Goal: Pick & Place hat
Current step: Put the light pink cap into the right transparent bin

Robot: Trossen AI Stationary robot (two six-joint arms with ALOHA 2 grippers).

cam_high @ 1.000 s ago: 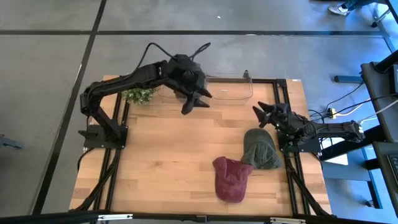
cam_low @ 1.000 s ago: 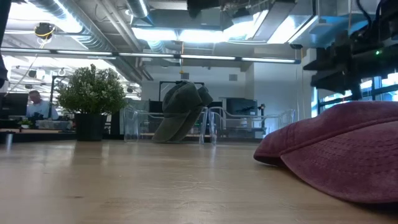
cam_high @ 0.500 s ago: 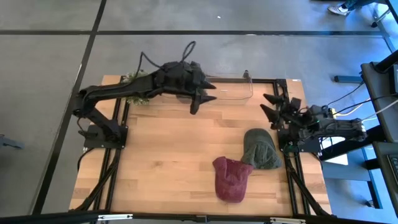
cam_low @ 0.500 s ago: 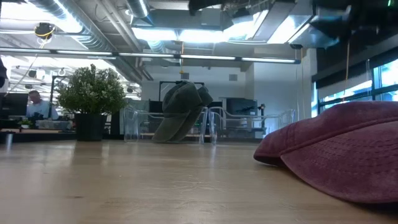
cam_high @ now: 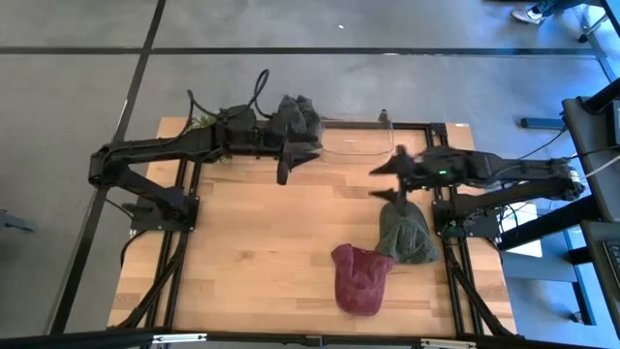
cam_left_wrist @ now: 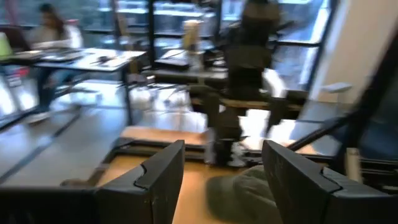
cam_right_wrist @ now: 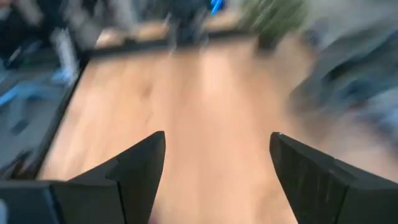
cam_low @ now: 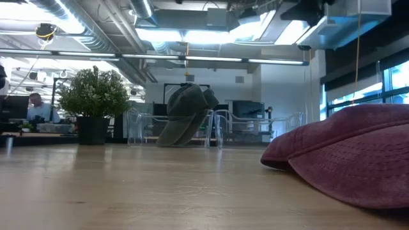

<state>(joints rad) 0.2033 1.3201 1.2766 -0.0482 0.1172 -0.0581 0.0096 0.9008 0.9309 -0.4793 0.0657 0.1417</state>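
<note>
Two green hats and a maroon one show. One green hat (cam_high: 407,233) lies flat near the table's right edge, and the maroon hat (cam_high: 360,279) (cam_low: 345,160) lies beside it toward the near edge. The other green hat (cam_high: 298,114) (cam_low: 185,115) stands propped in a clear container (cam_high: 356,143) at the far edge. My right gripper (cam_high: 391,180) (cam_right_wrist: 214,162) hangs open in the air just beyond the flat green hat's far end. My left gripper (cam_high: 288,163) (cam_left_wrist: 221,174) is open in the air beside the container, by the propped hat.
A potted plant (cam_high: 215,147) (cam_low: 94,102) stands at the far left corner. Black frame rails (cam_high: 448,242) run along the left and right edges. Bare wood (cam_high: 262,242) covers the table's middle and near left. A person sits at a desk in the room beyond (cam_low: 35,105).
My right arm has reached out from the right edge toward the table's middle, and its open gripper now hovers past the flat green hat's far end. My left arm has stretched out higher, its gripper drawing a little toward the left. The hats have stayed put.
</note>
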